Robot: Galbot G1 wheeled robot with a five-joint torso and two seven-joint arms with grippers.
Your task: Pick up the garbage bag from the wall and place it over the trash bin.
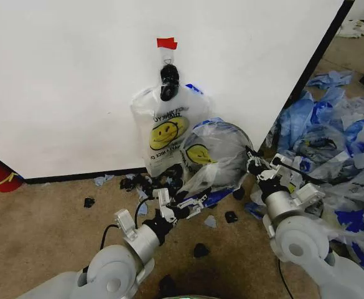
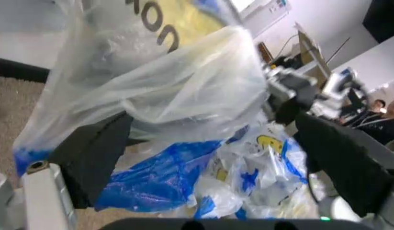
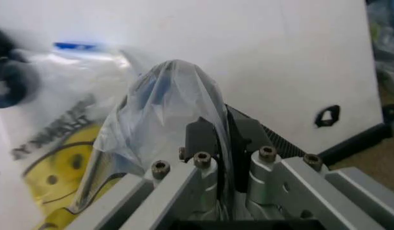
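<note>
1. The right gripper (image 1: 251, 163) was pinched shut on the garbage bag (image 1: 216, 156), the plastic bunched between its fingers (image 3: 200, 139).
2. The left gripper (image 1: 194, 202) was open near the bag's lower blue edge.
3. The bag billowed between both grippers — just before the wall (image 1: 63, 81), beside another smiley bag (image 1: 163, 128) hanging there.

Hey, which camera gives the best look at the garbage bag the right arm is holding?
The head view: the garbage bag billows whole between the left end effector and right end effector. The wrist views catch just close-up folds.
</note>
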